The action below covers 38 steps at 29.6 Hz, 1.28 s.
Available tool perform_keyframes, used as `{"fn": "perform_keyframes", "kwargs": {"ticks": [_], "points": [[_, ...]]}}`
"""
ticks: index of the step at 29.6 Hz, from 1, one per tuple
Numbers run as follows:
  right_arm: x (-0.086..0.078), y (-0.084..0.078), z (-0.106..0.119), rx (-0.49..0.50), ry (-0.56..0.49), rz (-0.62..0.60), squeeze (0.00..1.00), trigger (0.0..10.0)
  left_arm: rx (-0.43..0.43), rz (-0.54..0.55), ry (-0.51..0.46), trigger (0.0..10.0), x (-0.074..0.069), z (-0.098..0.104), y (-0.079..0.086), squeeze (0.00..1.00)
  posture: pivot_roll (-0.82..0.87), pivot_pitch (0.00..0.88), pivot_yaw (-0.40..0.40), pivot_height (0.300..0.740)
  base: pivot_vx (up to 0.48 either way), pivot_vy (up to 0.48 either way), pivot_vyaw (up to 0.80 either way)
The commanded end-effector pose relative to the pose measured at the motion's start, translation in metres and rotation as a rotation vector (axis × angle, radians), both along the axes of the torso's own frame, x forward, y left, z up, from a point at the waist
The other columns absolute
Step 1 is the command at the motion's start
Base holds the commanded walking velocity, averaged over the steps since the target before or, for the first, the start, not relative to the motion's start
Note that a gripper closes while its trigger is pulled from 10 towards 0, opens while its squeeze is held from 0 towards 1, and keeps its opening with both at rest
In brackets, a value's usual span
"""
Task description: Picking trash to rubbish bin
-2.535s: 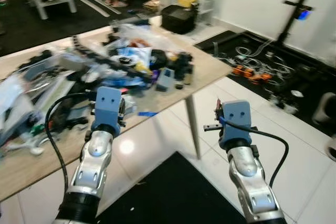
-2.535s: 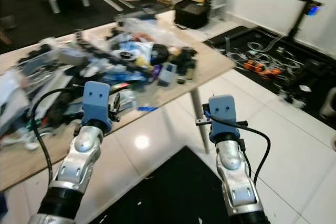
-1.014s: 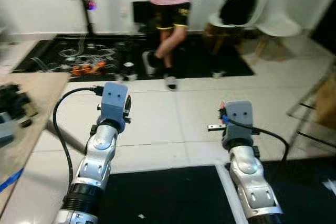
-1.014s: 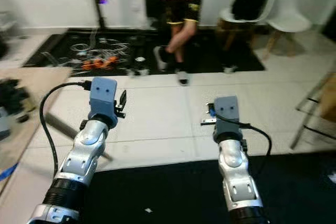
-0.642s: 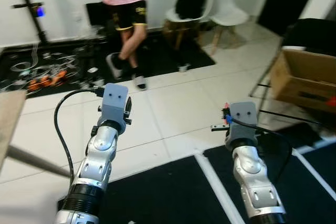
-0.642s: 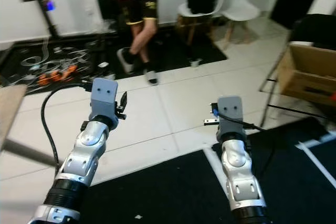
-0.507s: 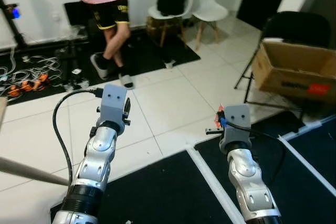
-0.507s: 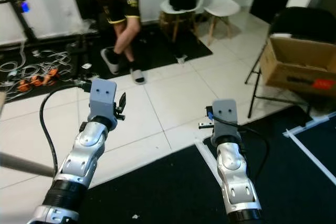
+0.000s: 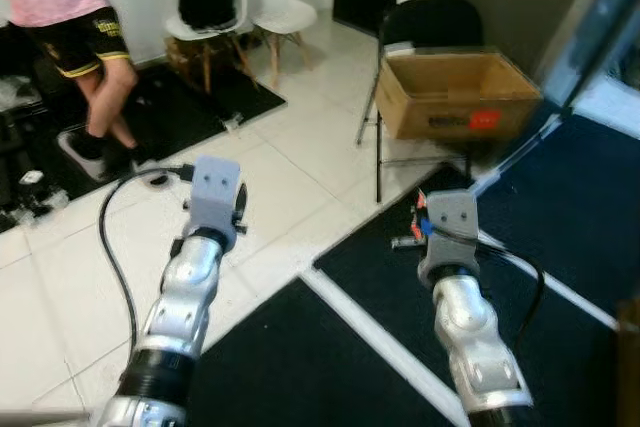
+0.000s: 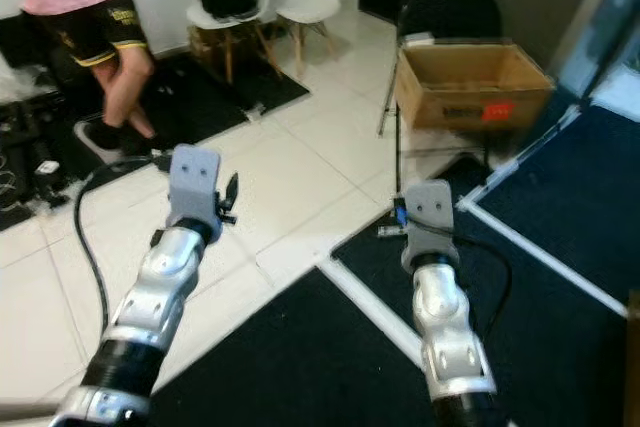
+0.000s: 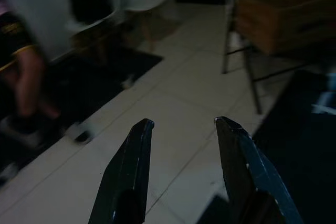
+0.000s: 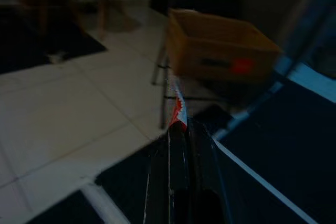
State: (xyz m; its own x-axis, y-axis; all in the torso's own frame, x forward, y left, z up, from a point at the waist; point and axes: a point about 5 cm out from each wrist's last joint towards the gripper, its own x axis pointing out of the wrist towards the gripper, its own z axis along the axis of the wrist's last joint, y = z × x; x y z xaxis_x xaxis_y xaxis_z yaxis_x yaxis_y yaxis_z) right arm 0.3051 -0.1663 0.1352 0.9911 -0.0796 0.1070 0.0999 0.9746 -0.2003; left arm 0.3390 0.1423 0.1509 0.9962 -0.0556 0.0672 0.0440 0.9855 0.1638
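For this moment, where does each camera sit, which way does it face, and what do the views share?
Left and right eye views: head camera, looking down and forward over both arms at the cardboard box on a black chair.
Left wrist view: along the open left gripper, toward tiled floor.
Right wrist view: along the right gripper, shut on a red-and-white wrapper.
All views share the box.

White tiled floor, black mats, 2 white chairs.
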Motion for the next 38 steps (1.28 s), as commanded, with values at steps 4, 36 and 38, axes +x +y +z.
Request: {"fn": "perform_keyframes", "kwargs": {"ticks": [4,36,38], "points": [[-0.001,0.001,-0.003,0.002,0.013,0.002,0.00,10.0,-0.001,-0.002,0.020,10.0,0.000,-0.004,0.000,0.00,-0.05,0.066,0.054,0.740,0.000,0.000,-0.80],[-0.006,0.009,-0.030,0.044,0.146,0.083,0.00,10.0,-0.042,-0.019,0.063,10.0,-0.006,-0.013,0.004,0.00,-0.04,0.039,0.044,0.740,0.097,0.000,-0.38],[-0.005,0.009,-0.030,0.039,0.148,0.087,0.00,10.0,-0.041,-0.019,0.064,10.0,-0.006,-0.013,0.004,0.00,-0.04,0.037,0.043,0.740,0.394,0.000,0.00]]}}
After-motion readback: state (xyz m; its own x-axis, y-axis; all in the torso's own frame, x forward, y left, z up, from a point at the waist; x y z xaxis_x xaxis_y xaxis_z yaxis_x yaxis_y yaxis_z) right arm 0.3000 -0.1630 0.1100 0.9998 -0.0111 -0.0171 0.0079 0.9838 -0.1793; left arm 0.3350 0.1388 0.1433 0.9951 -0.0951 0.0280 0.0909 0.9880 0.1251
